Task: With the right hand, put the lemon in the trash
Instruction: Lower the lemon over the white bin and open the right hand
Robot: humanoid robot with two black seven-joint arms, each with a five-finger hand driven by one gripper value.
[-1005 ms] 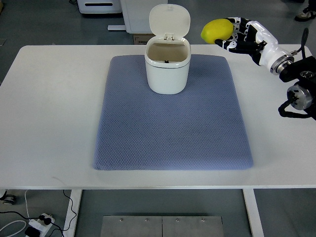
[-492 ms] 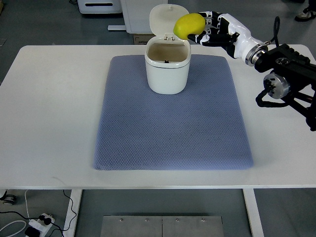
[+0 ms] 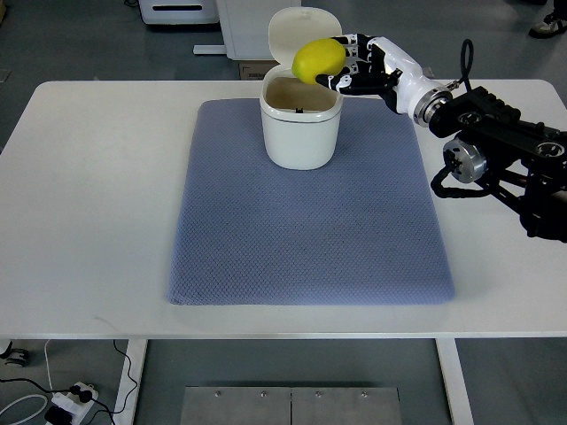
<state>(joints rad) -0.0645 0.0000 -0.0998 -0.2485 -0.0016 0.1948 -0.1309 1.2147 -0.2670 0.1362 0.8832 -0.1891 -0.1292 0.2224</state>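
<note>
A yellow lemon [image 3: 318, 59] hangs in the air over the far right rim of the white trash bin [image 3: 300, 133]. My right hand [image 3: 353, 67] is shut on the lemon, its black and white fingers wrapped round the fruit's right side. The bin stands upright on the blue mat [image 3: 310, 212], with its lid [image 3: 297, 35] flipped up at the back and its mouth open. The right arm [image 3: 496, 142] reaches in from the right edge. My left arm does not show.
The mat lies in the middle of a white table [image 3: 89, 204]. Beyond the table's far edge stand white cabinets [image 3: 239, 22] on a grey floor. A power strip and cables [image 3: 62, 403] lie on the floor below the near left corner.
My right hand has carried the lemon leftward from beyond the mat's far right corner to above the bin's mouth. The arm has stretched further in over the table.
</note>
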